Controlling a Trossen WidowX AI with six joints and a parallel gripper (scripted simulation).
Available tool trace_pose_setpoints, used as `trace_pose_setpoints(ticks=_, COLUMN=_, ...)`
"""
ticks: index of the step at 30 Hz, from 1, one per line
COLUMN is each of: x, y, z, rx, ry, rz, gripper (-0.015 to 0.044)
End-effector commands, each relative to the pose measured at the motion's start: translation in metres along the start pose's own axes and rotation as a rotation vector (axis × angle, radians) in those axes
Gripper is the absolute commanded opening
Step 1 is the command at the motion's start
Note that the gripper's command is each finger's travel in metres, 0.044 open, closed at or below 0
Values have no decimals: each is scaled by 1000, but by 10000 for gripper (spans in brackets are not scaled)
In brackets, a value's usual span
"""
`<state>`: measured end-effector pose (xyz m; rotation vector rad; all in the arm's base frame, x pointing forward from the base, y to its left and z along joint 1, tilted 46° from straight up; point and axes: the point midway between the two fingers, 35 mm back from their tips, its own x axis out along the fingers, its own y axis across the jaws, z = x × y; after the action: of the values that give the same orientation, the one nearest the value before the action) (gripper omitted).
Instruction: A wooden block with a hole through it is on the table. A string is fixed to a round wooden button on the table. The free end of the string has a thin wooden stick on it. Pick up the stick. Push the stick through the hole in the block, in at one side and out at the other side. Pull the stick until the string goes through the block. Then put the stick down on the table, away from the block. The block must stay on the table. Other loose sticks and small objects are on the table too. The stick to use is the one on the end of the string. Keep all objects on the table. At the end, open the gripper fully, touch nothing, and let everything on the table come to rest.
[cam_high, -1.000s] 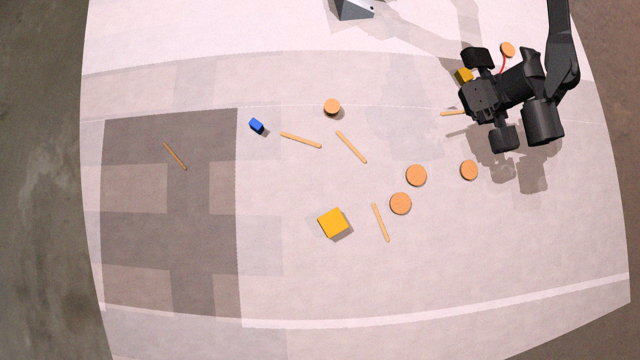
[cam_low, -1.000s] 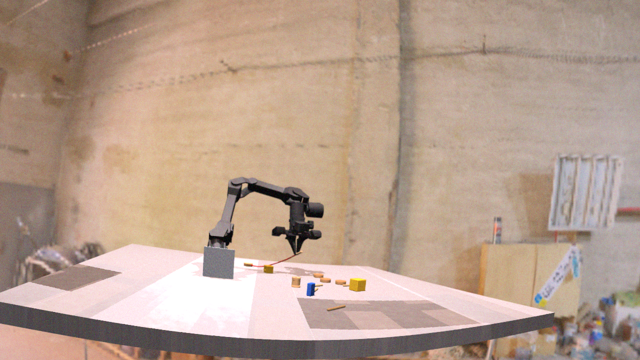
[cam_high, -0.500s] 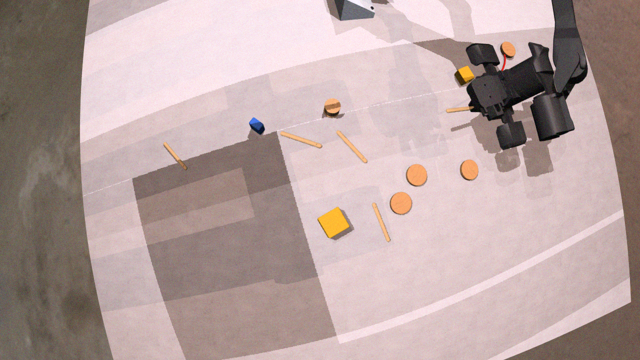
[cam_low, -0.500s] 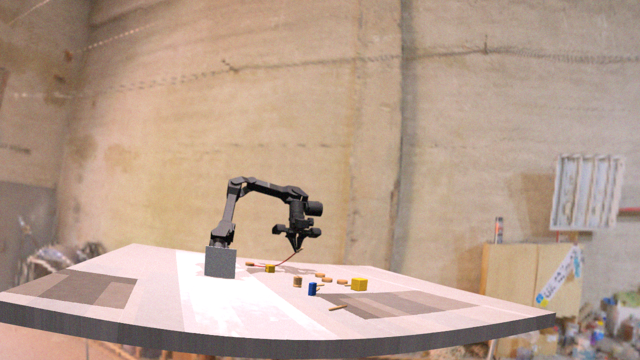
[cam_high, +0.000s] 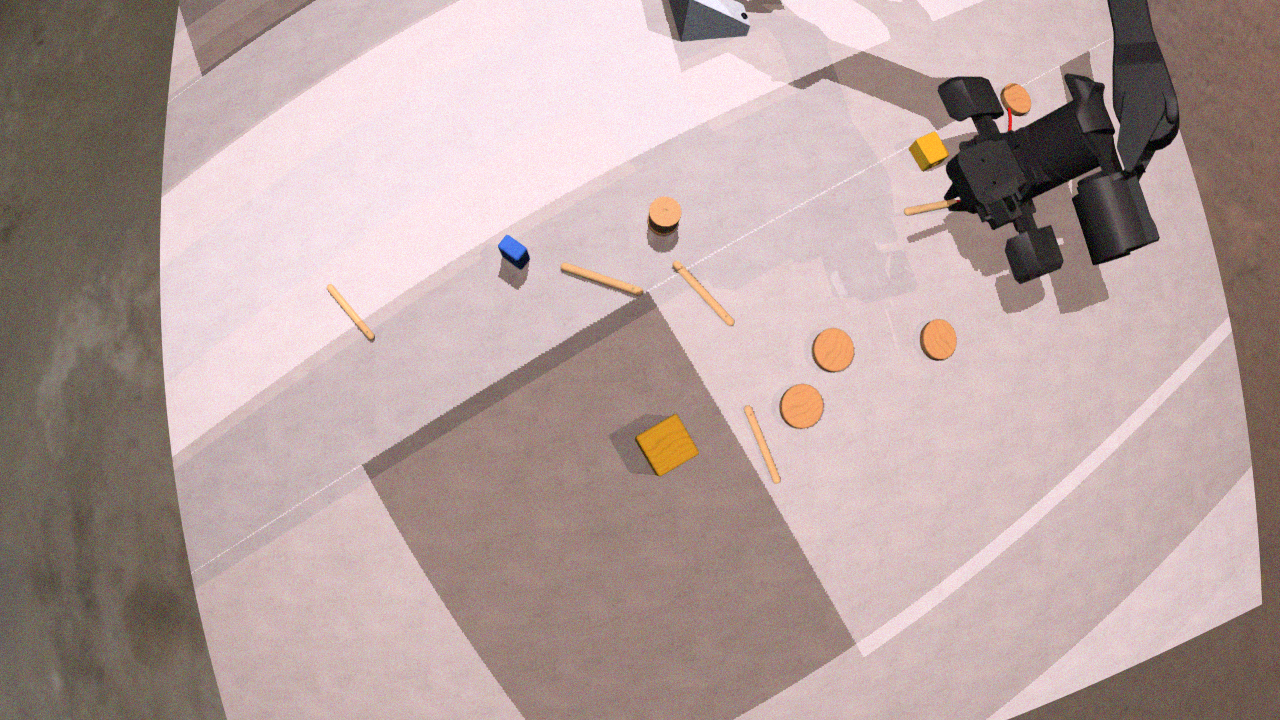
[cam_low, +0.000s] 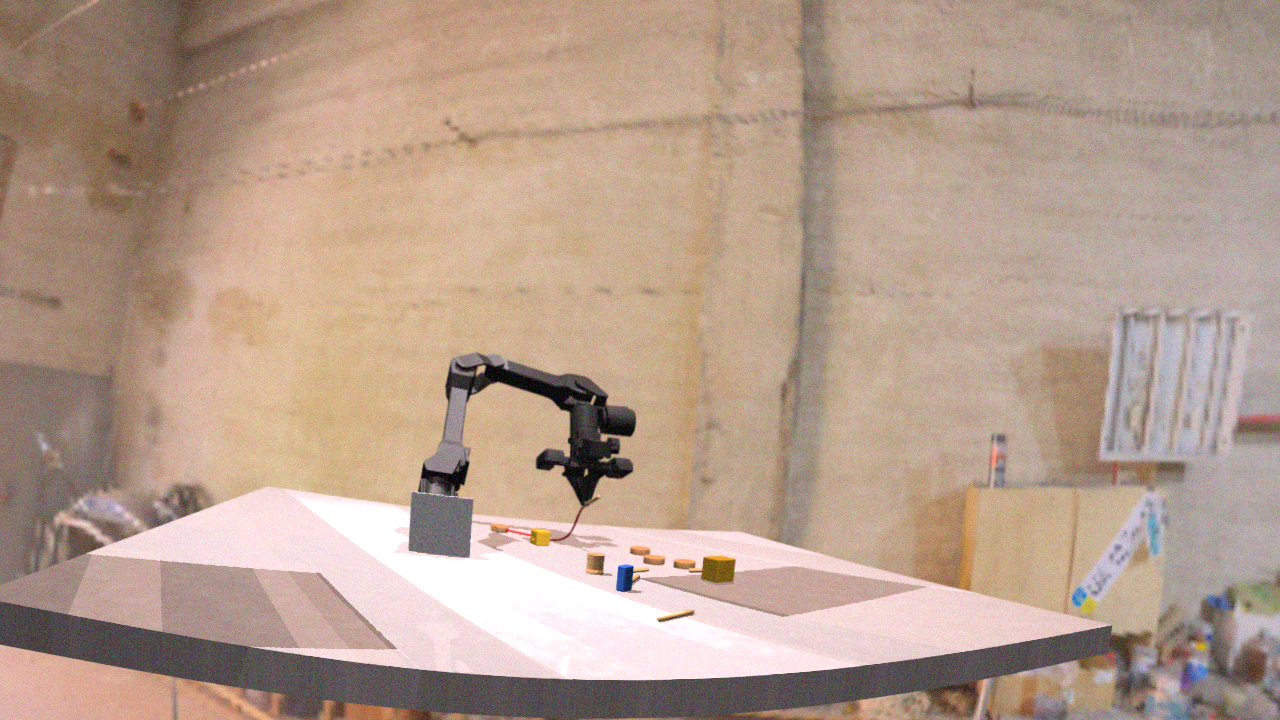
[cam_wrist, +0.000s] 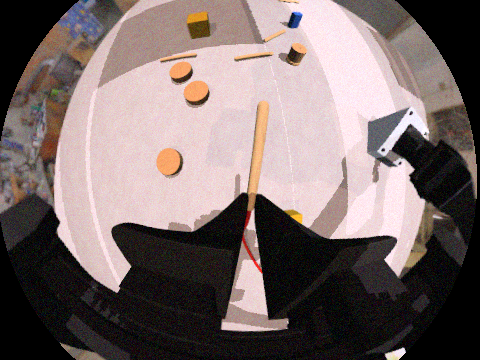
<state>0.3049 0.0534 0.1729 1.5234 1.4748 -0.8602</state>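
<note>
My gripper is shut on the wooden stick near its string end, above the table. The stick's free end sticks out forward. The red string hangs slack from it to the round button; the arm hides part of it. A small yellow block stands beside the gripper. A larger yellow wooden block stands farther off. I cannot make out a hole in either block.
Loose discs and several loose sticks lie between gripper and larger block or beyond. A wooden cylinder and a blue block stand farther off.
</note>
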Motion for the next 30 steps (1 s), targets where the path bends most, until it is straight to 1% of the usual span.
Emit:
trace_pose_setpoints(ticks=1, x=1, y=-4, z=-5, rx=-19, ry=-11, rz=-5, gripper=0)
trace_pose_setpoints(ticks=30, x=-2, y=-30, z=-36, rx=-167, ry=-64, rz=-4, gripper=0)
